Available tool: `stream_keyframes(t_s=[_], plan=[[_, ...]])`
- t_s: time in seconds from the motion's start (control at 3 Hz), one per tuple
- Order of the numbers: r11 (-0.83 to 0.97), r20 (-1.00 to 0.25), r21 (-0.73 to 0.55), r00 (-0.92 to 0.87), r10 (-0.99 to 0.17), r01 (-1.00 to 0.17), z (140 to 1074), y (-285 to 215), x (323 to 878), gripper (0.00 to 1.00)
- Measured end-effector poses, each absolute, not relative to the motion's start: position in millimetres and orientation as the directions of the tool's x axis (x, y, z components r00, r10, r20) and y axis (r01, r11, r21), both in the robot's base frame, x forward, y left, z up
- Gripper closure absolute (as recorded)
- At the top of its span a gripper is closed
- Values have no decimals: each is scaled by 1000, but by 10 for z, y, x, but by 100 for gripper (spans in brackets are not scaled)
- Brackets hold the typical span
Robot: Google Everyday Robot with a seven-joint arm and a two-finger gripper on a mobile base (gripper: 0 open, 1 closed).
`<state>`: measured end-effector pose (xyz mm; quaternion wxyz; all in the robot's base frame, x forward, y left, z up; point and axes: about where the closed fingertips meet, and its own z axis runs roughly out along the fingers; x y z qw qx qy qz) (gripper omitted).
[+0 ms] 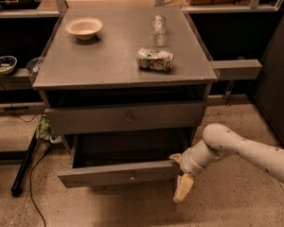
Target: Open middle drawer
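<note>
The grey cabinet [123, 74] has its middle drawer [118, 173] pulled out, showing a dark interior and a small round knob on its flat front. The top drawer [128, 118] above it is closed. My gripper [179, 173] is at the right end of the open drawer's front, low near the floor. It is open: one cream finger [183, 188] hangs below the front's edge and the other tip [175, 158] shows just above it. The white arm [246, 150] reaches in from the right. The lowest drawer is hidden under the open one.
On the cabinet top lie a white bowl [84, 27], a clear plastic bottle [158, 26] and a crushed can [155, 59]. A side shelf [236, 69] juts out on the right. Cables and a dark pole [26, 167] lie on the floor at the left.
</note>
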<state>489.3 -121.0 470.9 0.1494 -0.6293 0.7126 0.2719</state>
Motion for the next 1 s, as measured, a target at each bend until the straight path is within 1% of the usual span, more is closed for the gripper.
stream_keyframes(t_s=[1.0], plan=[[65,-521,208,-167,-837,-976,4518,-1164,5181,0]])
